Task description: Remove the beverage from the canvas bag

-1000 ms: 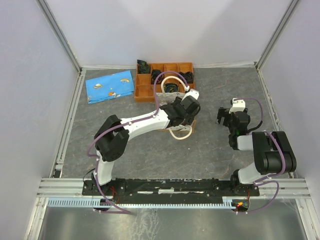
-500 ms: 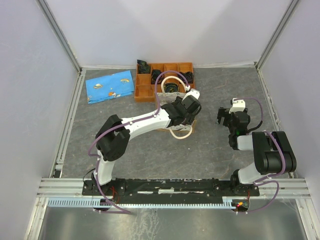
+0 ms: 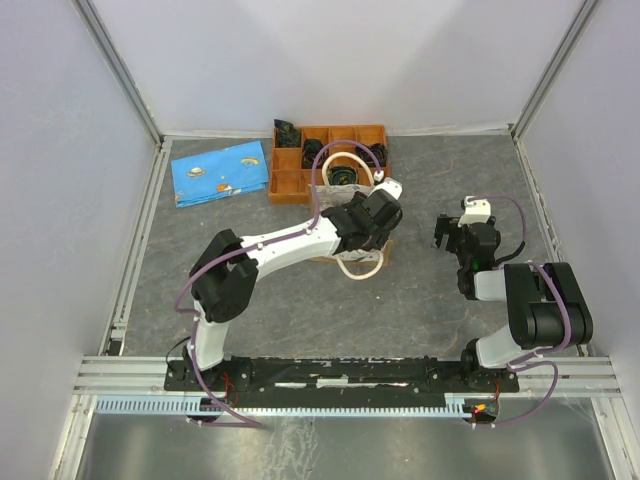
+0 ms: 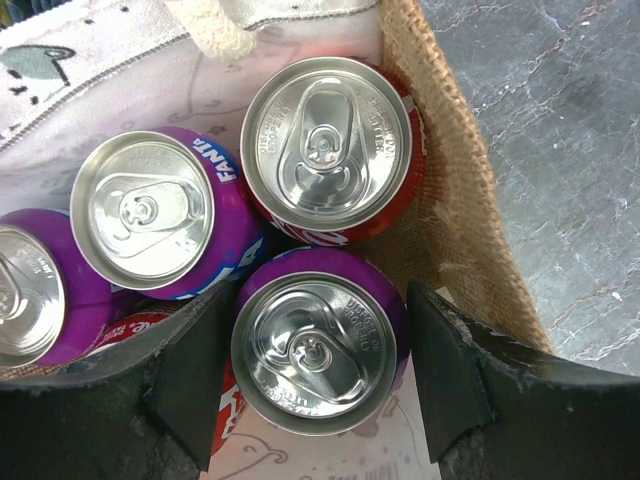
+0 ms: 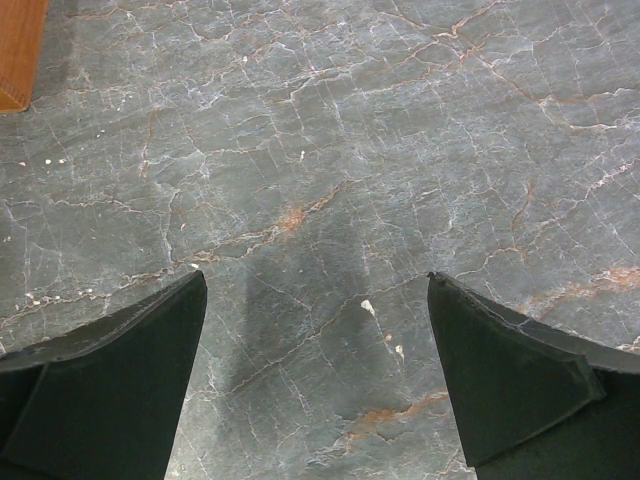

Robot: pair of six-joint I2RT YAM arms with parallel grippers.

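The canvas bag (image 3: 327, 186) stands mid-table in the top view, mostly under my left arm, with its loop handles sticking out front and back. In the left wrist view its cream lining (image 4: 120, 60) and burlap wall (image 4: 450, 200) hold several upright cans. These include a red one (image 4: 328, 138) and a purple Fanta (image 4: 145, 212). My left gripper (image 4: 320, 370) reaches down into the bag (image 3: 357, 222), with its fingers (image 4: 195, 370) pressed on both sides of a purple can (image 4: 315, 345). My right gripper (image 5: 317, 330) (image 3: 452, 232) is open and empty above bare table, right of the bag.
An orange-brown compartmented wooden tray (image 3: 288, 184) with dark items sits just behind the bag. A blue patterned flat pouch (image 3: 220, 172) lies at the back left. Grey walls enclose the marbled table (image 3: 430, 170).
My left wrist has barely moved over the bag. The right arm has not moved.
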